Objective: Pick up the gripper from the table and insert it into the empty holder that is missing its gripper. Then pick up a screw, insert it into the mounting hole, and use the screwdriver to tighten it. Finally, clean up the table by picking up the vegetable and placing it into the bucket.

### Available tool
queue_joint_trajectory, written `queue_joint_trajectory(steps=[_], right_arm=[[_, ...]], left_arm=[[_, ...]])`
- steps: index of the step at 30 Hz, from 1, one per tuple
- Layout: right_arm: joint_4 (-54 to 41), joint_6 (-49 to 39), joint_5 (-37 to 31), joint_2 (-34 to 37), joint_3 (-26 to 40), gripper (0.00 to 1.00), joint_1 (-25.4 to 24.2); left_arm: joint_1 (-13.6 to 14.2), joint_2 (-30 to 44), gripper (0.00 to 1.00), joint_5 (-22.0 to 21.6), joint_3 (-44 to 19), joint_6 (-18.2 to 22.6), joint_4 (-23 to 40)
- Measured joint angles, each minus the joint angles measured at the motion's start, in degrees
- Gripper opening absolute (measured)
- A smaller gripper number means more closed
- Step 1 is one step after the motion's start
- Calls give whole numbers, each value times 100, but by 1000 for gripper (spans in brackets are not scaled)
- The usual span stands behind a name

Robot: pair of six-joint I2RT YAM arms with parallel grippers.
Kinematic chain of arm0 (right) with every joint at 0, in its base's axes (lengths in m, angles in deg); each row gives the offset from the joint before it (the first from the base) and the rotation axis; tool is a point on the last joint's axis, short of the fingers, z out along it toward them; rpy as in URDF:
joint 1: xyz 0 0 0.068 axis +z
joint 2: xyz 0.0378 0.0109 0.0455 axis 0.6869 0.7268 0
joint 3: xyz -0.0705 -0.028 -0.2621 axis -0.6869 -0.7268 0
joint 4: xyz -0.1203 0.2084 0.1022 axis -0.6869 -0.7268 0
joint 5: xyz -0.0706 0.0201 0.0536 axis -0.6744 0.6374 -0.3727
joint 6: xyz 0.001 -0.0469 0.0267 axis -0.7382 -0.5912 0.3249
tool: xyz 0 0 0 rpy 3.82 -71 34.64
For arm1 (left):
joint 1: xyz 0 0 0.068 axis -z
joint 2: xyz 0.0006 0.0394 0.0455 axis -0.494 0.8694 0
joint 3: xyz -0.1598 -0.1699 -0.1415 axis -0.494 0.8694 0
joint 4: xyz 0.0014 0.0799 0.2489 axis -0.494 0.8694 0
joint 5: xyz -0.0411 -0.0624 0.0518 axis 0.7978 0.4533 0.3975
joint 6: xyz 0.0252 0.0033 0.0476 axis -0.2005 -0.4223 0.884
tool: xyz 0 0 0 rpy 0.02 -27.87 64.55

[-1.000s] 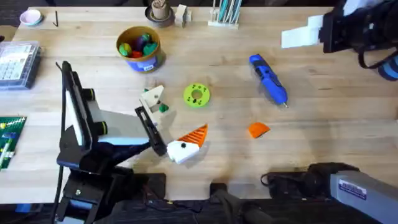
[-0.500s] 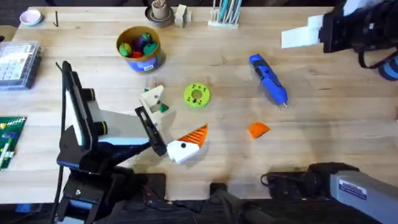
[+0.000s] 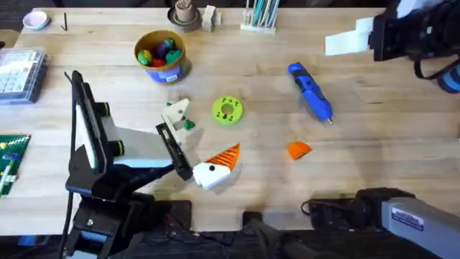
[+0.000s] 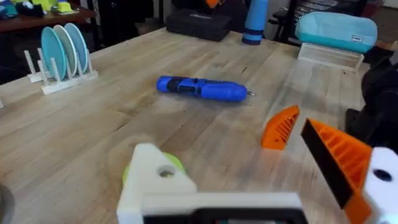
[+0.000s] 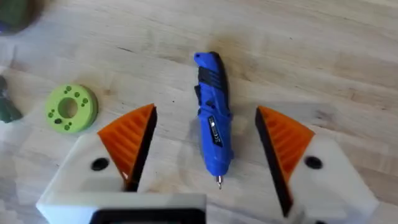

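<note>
Wooden table (image 3: 374, 144) seen from above, with two robot arms.
From left: bucket (image 3: 161, 55) far left; left gripper (image 3: 205, 167) open, low near the front; orange gripper (image 3: 298, 150) lying loose; screwdriver (image 3: 310, 91) lying below the open right gripper (image 5: 208, 140).

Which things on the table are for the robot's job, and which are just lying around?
For the job: loose orange gripper, white holder, blue screwdriver, dark-green vegetable, bucket, lime-green disc.

Just lying about: brown cup, pink bowl, clear box.
</note>
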Motion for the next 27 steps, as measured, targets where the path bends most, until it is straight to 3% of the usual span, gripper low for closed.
queue_joint_trajectory(steps=[11, 22, 27], right_arm=[[-28, -1, -2, 27, 0, 993, 0], [-266, 17, -25, 505, 0, 993, 25], [-616, -4, -624, 476, 31, 994, 526]], left_arm=[[0, 0, 992, 0, 0, 1, 0], [0, 0, 993, 0, 0, 2, 0], [0, 0, 993, 0, 0, 1, 0]])
